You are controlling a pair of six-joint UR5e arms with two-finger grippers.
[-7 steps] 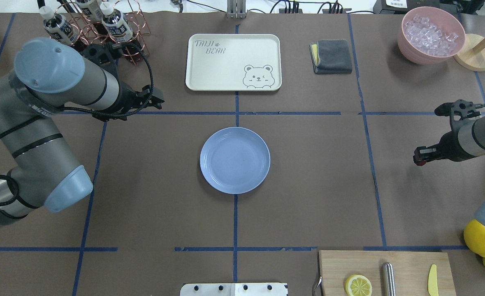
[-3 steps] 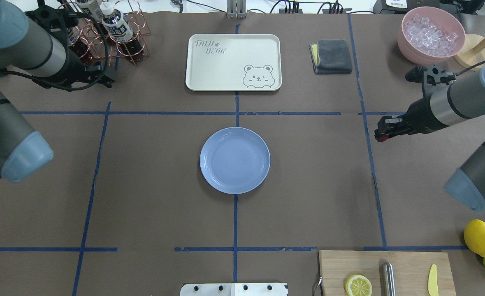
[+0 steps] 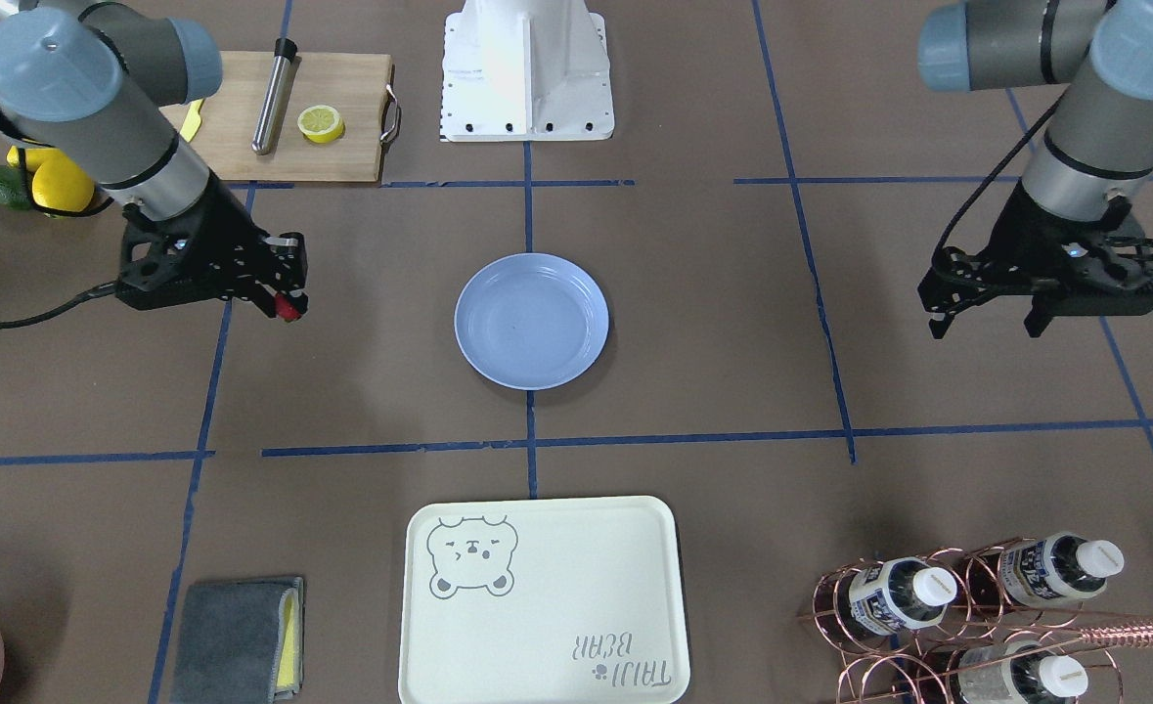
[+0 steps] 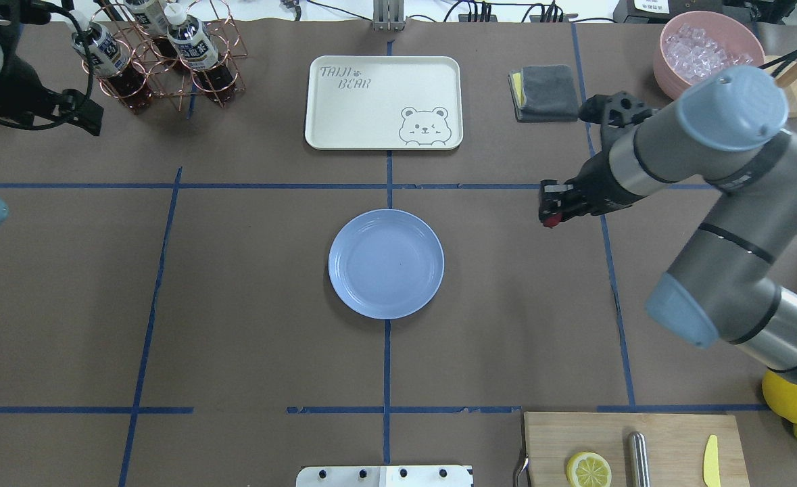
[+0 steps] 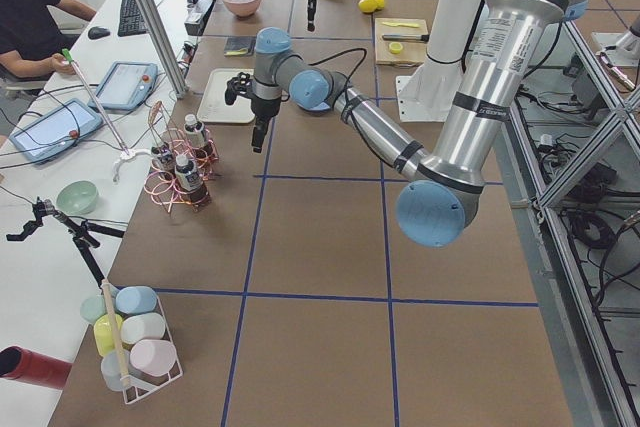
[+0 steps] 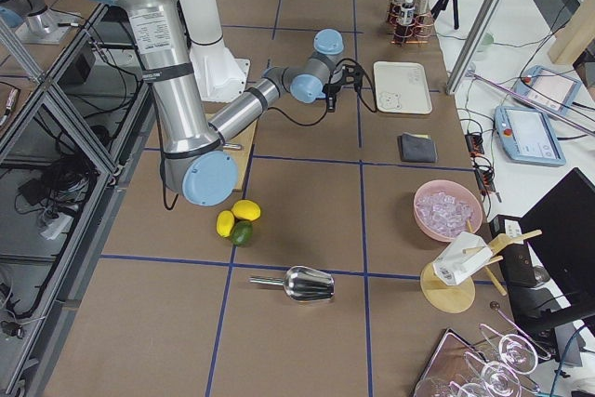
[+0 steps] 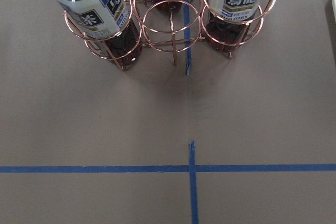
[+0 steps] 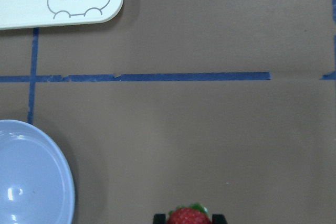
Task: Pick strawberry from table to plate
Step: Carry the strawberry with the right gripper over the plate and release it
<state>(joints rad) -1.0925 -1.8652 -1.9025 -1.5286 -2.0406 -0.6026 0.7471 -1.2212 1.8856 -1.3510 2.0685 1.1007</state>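
Right gripper point(image 4: 551, 208) clenching strawberry point(image 4: 555, 220) in jaws, strawberry hanging above table point(image 4: 506, 338), well apart from plate point(image 4: 386, 264). Plate lying off to strawberry's left, so judging sideways carry coming next. Left gripper point(image 3: 982, 323) gaping empty, farther from plate, beyond its other side.

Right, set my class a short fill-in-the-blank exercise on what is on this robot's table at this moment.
1. The small dark-red strawberry is clamped in the robot's ___ gripper.
2. The round pale blue plastic plate has ___ on it.
3. The cream rectangular tray bears a drawing of a ___.
4. The cut yellow fruit on the wooden cutting board is a ___.

Missing words: right; nothing; bear; lemon.
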